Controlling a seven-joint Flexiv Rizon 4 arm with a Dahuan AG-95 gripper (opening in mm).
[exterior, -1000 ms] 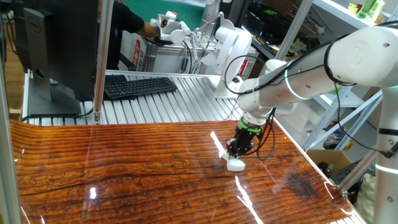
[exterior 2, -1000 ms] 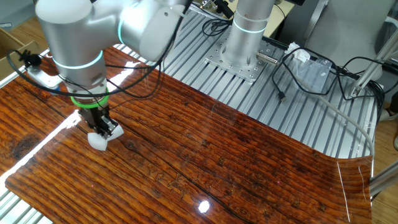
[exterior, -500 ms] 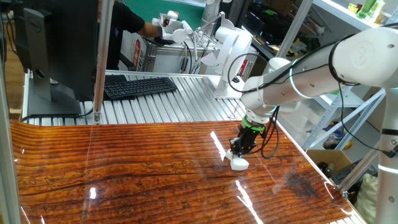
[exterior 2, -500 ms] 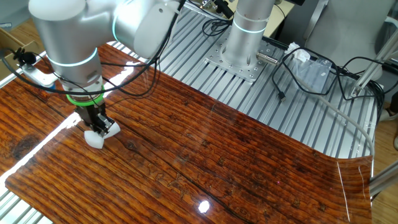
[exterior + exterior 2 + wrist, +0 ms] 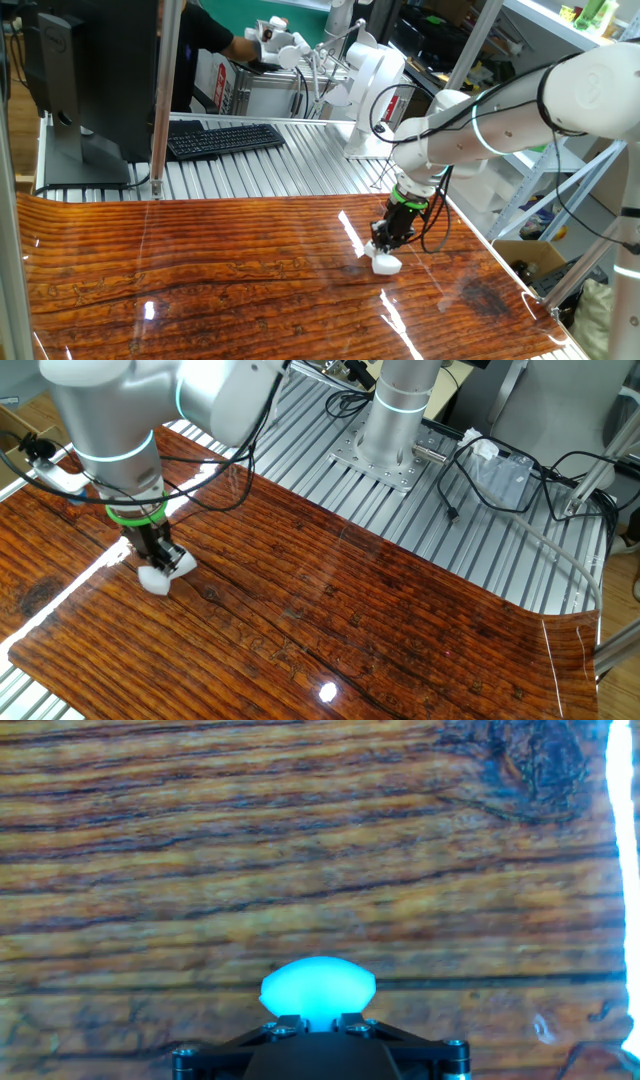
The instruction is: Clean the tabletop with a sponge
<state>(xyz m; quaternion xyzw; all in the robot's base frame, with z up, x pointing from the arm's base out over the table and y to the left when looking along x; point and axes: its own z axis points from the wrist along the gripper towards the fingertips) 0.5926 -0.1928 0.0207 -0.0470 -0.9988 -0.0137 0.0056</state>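
On the worktop's (image 5: 200, 270) right half, the sponge (image 5: 386, 263) is pinched between the nearly closed jaws of the downward-pointing pincer (image 5: 388, 250) and pressed flat to the glossy wood, apparently so that its underside wipes the surface.
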